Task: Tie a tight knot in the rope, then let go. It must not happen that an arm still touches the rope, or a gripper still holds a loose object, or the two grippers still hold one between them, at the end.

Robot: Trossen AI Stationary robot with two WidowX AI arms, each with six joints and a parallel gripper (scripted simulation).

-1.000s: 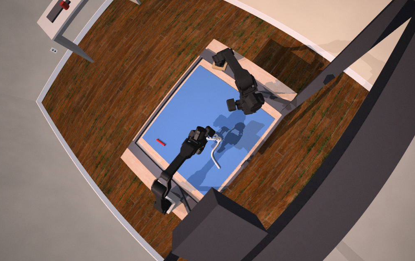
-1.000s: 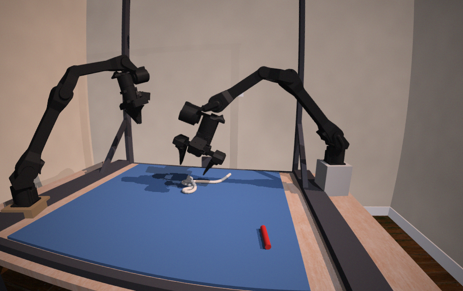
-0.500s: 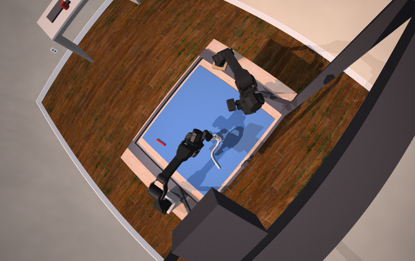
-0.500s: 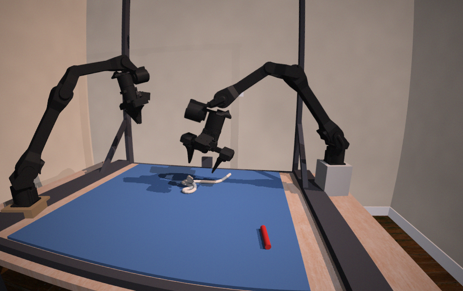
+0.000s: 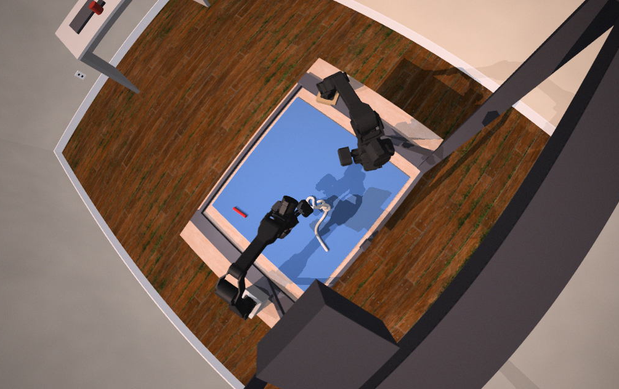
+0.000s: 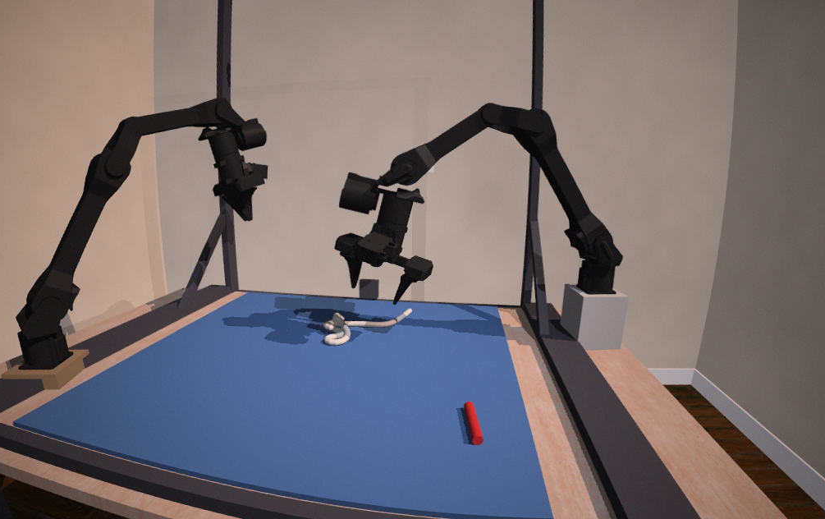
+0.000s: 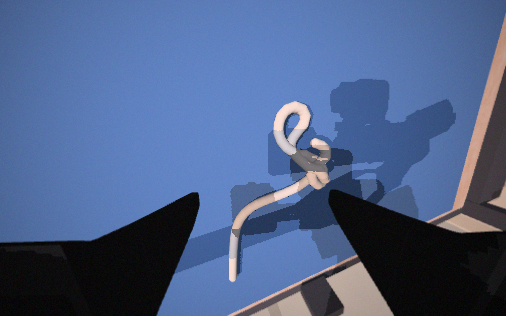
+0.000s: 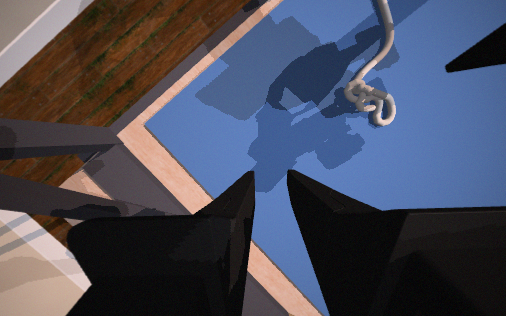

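The white rope (image 6: 354,327) lies on the blue mat (image 6: 286,392), with a knot and a small loop at one end and a bent tail. It also shows in the overhead view (image 5: 319,217). My left gripper (image 6: 377,290) is open and empty, hovering above the rope and clear of it. In the left wrist view the knot (image 7: 313,165) lies beyond the spread fingertips. My right gripper (image 6: 245,213) is shut on nothing, raised high near the mat's far corner. The right wrist view shows its fingertips almost together and the rope (image 8: 370,100) far below.
A red cylinder (image 6: 473,423) lies on the mat near the front right, away from both arms; it also shows in the overhead view (image 5: 239,212). Dark frame posts (image 6: 534,154) stand at the back of the table. Wooden borders edge the mat.
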